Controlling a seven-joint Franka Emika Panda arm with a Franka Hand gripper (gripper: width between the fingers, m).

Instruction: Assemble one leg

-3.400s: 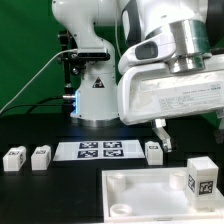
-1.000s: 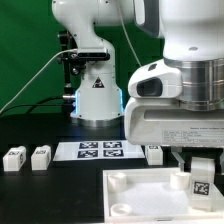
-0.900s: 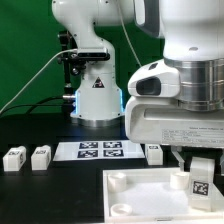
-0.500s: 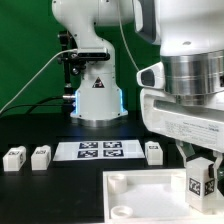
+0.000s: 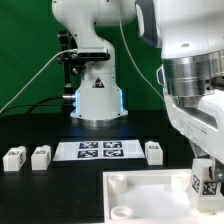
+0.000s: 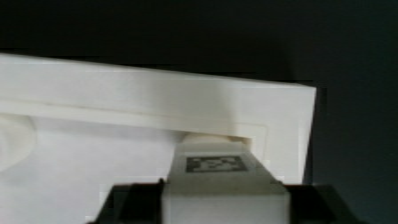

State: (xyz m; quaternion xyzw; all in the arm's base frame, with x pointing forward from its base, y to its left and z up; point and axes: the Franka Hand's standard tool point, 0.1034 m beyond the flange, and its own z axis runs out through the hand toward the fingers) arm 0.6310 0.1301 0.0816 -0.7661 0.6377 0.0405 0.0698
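My gripper (image 5: 206, 176) is shut on the leg (image 5: 209, 186), a small white block with a black-and-white tag, at the exterior view's right edge. It holds the leg slightly tilted over the near right corner of the big white square tray-like piece (image 5: 140, 190). In the wrist view the leg (image 6: 217, 168) sits between my dark fingers (image 6: 135, 204), its far end at a corner recess of the white piece (image 6: 125, 100). I cannot tell if the leg touches the piece.
Two more legs (image 5: 14, 157) (image 5: 40, 156) stand at the exterior view's left, and a third (image 5: 154, 151) stands beside the marker board (image 5: 100, 150). The robot base (image 5: 95, 95) rises behind. The tray-like piece lies on the near right part of the table.
The arm came down around the leg at the right, closed on it, then shifted toward the exterior view's right. The leg is now tilted and a little further right and lower.
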